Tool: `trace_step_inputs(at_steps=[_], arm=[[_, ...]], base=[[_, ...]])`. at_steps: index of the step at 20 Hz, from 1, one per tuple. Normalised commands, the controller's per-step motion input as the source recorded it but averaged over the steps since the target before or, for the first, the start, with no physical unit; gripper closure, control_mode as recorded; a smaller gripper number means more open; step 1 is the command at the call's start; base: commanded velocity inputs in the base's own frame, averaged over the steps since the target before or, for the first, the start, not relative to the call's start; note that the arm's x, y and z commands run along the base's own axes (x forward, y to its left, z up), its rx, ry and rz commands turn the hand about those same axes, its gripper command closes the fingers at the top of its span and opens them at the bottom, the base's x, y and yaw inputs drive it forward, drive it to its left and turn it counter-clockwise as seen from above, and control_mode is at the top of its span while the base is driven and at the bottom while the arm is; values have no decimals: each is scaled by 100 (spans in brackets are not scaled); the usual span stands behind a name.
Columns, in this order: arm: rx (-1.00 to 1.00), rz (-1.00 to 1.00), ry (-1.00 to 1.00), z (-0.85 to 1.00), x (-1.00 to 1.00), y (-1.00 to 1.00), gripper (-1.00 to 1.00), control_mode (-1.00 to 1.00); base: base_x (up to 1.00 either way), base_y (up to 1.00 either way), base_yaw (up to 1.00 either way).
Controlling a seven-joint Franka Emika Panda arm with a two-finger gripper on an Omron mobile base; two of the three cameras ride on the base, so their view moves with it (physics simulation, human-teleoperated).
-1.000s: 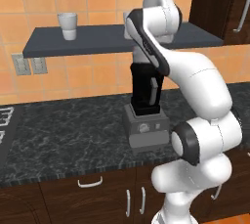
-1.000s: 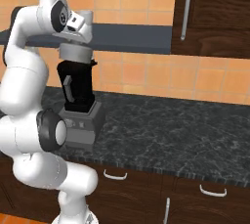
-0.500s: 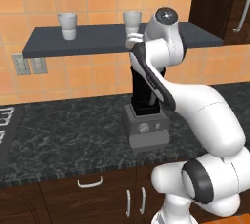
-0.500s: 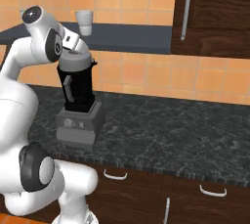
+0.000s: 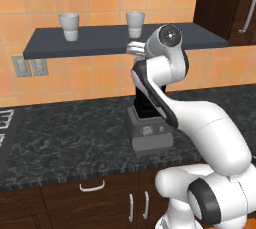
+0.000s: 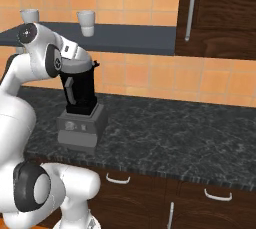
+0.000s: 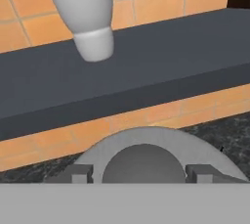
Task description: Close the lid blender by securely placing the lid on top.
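Two white cups (image 5: 69, 26) on shelf (image 5: 100, 40) behind blender (image 6: 80, 108)

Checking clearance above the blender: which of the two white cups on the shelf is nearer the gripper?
The right-hand white cup, almost directly above the gripper; the left-hand white cup stands farther along the dark shelf.

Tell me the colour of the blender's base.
Grey: the blender's base is a boxy grey block beneath the black jar, clearest in the right base view.

- Blender (image 6: 80, 105): jar top hidden behind the arm in the left base view; the right one shows the lid at the jar mouth.
- Gripper (image 7: 138, 173): only two grey tips show above the hand view's bottom edge; jaw spacing cannot be told.
- Lid (image 7: 156, 157): grey dome cut off at bottom.
- White cup (image 7: 88, 15): rim cropped by the top edge.
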Motion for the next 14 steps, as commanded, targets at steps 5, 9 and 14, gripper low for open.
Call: trace_step_inputs(at_steps=[5,9,14], arm=[[-7,-2,11,45,-2,39,-100,-100],[0,-7,-1,28,-52,4,-100,-100],[0,-4,-14,-4,-100,40,-100,-100]], base=[[0,0,0],[0,0,0],[0,0,0]])
